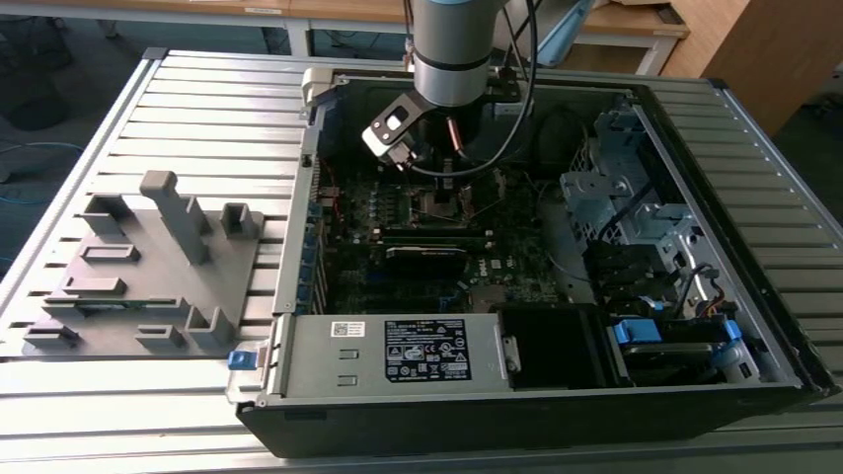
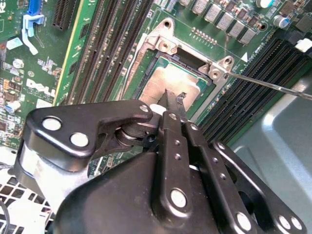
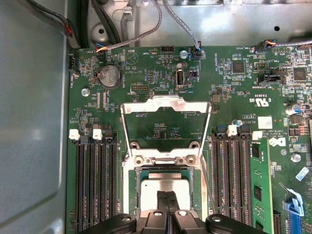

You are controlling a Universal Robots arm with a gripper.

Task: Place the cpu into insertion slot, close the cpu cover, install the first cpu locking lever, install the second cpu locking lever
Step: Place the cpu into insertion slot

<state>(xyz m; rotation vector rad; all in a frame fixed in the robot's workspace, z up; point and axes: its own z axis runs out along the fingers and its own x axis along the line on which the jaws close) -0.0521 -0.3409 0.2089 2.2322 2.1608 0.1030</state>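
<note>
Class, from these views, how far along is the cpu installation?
Done: the cpu lies in the insertion slot. In hand: the gripper, jaws shut, sits over the chip. Left: the cpu cover stands open; a locking lever is unlatched.

On the slatted table (image 1: 211, 99), the open computer case (image 1: 527, 420) lies to the exterior view's right of a fixture plate (image 1: 132, 296). Inside the case, on the circuit board (image 3: 219, 87), the cpu (image 3: 163, 187) sits in the insertion slot (image 3: 128, 187), with memory strips (image 3: 95, 185) flanking it on both sides. The cpu cover (image 3: 165, 103) stands raised at the slot's edge. The gripper (image 3: 167, 196) is directly over the cpu.
</note>
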